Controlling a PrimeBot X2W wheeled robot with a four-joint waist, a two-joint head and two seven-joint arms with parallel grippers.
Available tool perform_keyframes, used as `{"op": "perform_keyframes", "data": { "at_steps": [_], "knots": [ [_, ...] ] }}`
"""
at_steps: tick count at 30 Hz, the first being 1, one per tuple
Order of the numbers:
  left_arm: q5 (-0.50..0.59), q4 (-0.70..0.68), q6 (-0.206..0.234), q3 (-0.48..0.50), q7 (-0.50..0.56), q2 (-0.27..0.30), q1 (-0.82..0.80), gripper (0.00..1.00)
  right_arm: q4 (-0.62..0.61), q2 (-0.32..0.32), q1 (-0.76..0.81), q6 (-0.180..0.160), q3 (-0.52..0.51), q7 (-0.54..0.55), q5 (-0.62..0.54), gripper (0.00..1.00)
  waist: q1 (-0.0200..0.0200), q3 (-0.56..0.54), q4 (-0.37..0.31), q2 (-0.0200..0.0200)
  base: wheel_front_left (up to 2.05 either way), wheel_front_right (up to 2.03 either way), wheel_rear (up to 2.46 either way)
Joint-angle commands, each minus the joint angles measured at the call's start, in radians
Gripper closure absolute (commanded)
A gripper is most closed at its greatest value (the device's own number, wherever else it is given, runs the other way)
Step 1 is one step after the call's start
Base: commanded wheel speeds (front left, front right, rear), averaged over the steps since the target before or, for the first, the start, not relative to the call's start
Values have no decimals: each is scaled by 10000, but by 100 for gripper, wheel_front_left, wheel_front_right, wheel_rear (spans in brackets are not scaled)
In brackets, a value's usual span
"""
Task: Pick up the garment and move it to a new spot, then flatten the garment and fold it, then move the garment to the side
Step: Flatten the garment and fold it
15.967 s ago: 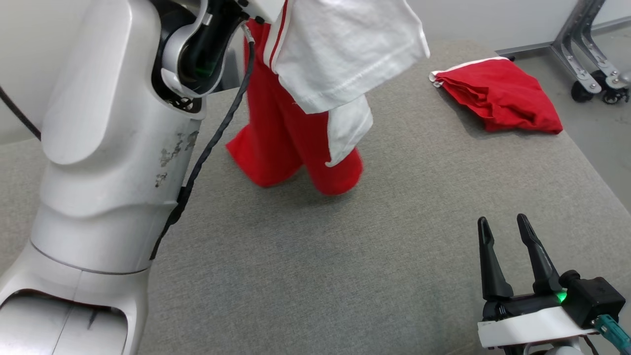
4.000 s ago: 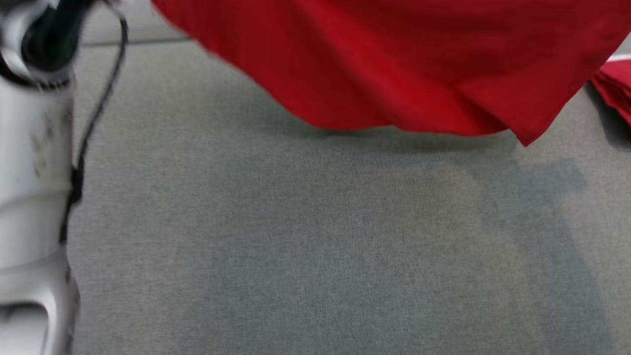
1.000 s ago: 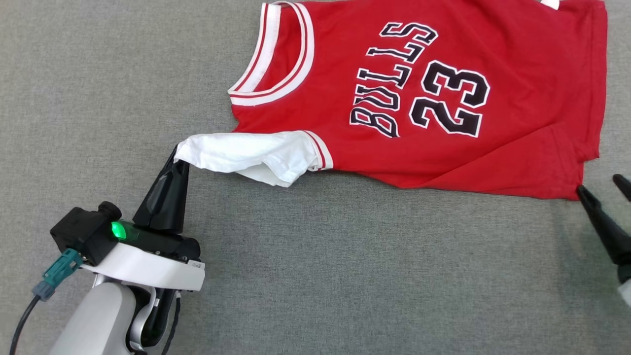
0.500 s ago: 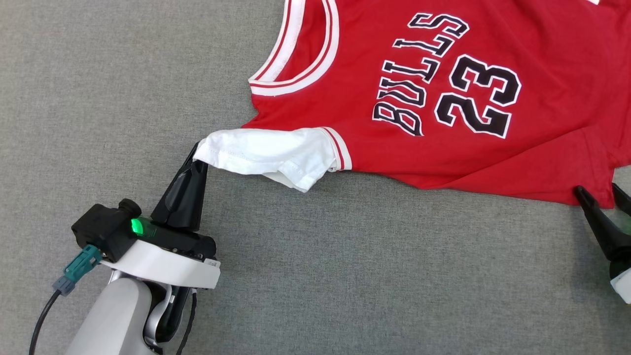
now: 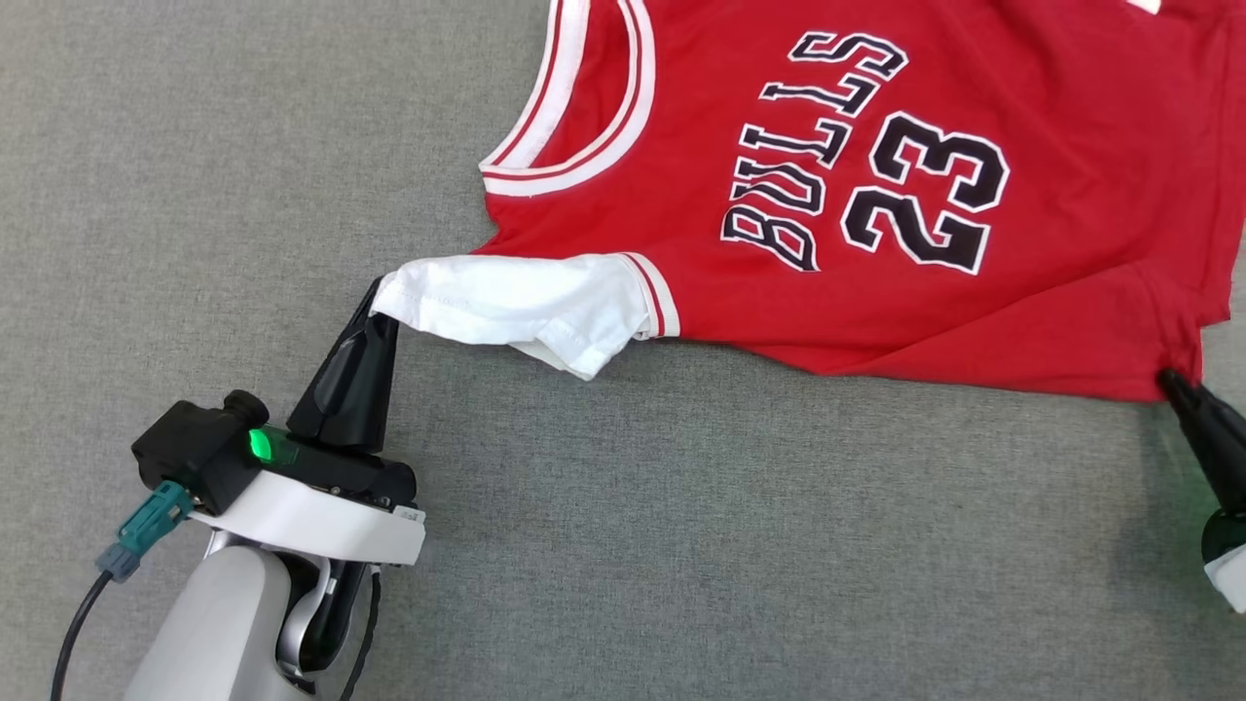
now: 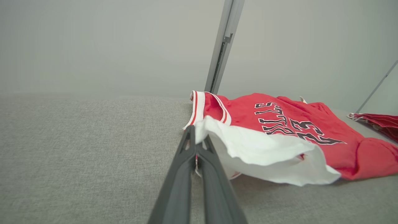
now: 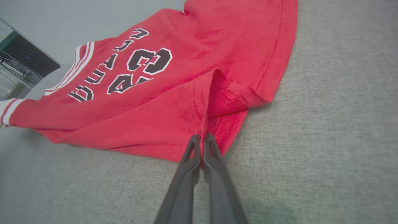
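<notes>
I worked over a grey woven surface, plain and even, that ran out under both my hands. Beyond my left gripper, the left wrist view gave a pale bare wall and a slim metal post rising behind the surface's far edge. Far off to that hand's right lay a second red cloth, well apart from the garment. The right wrist view gave some dark equipment with cables past the surface, far up and left of my right gripper.

The garment, a red jersey lettered "BULLS 23", lay spread face up on the surface between my two hands. My left gripper was clenched on the end of its white sleeve, fingers pressed together. The sleeve was lifted off the surface just ahead of the tips and sagged away to their right. My right gripper was pinched closed on the near hem corner, and the cloth ridged up in a fold running away from the fingertips.

The head view gave the striped neckline beyond my left hand and a green light on that wrist. The wrist views gave how the fingers met on the cloth.
</notes>
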Motion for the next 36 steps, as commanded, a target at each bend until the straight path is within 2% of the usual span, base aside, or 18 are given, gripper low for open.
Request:
{"op": "perform_keyframes", "data": {
  "at_steps": [1, 6, 10, 11, 14, 18, 20, 22, 25, 31, 36],
  "knots": [
    [84, 12, -37, 98, -43, 49, -47, 100, -151, -48, 52, -5, -88, -188, 91, 100, 0, -95, -58, 0, 0, 0, 0],
    [-14, -473, -98, 100, -43, 240, -69, 100, -935, -245, 218, -5, -639, -822, 546, 100, 0, -570, -317, 0, 0, 0, 0],
    [-615, -1449, -149, 241, 488, 748, -372, 100, -1992, -702, 268, -5, -1399, -1166, 1215, 100, 0, -1151, -593, 0, 0, 0, 0],
    [-1245, -2100, -144, 471, 1111, 958, -608, 100, -2512, -959, 106, -5, -1841, -1172, 1761, 100, 0, -1477, -756, 0, 0, 0, 0],
    [-2389, -2897, -56, 1056, 2308, 1310, -1182, 100, -2954, -1447, -295, -5, -2570, -1055, 2549, 100, 0, -1994, -973, 0, 0, 0, 0],
    [-3739, -3546, 358, 1423, 4288, 1737, -2209, 100, -2816, -2090, -769, -7, -3274, -702, 3133, 100, 0, -2587, -1156, 0, 0, 0, 0],
    [-4288, -3690, 517, 1352, 5313, 1949, -2856, 100, -2724, -2385, -1065, -7, -3250, -310, 3322, 100, 0, -2779, -1190, 0, 0, 0, 0],
    [-4628, -3659, 708, 1195, 6210, 2126, -3463, 100, -2776, -2820, -1217, -4, -2707, 410, 3292, 100, 0, -2923, -1248, 0, 0, 0, 0],
    [-4662, -3443, 823, 937, 6978, 2326, -4259, 100, -2630, -2853, -1914, -4, -2402, 762, 3469, 100, 0, -3040, -1344, 0, 0, 0, 0],
    [-5031, -2579, 1055, 682, 7742, 2181, -5290, 100, -2077, -2782, -3268, -5, -1557, 1383, 3116, 100, 0, -2850, -1506, 0, 0, 0, 0],
    [-4442, -1148, 831, 326, 7843, 2148, -7092, 100, -769, -2158, -5672, -5, -596, 1792, 2315, 100, 0, -1930, -1666, 0, 0, 0, 0]
  ]
}}
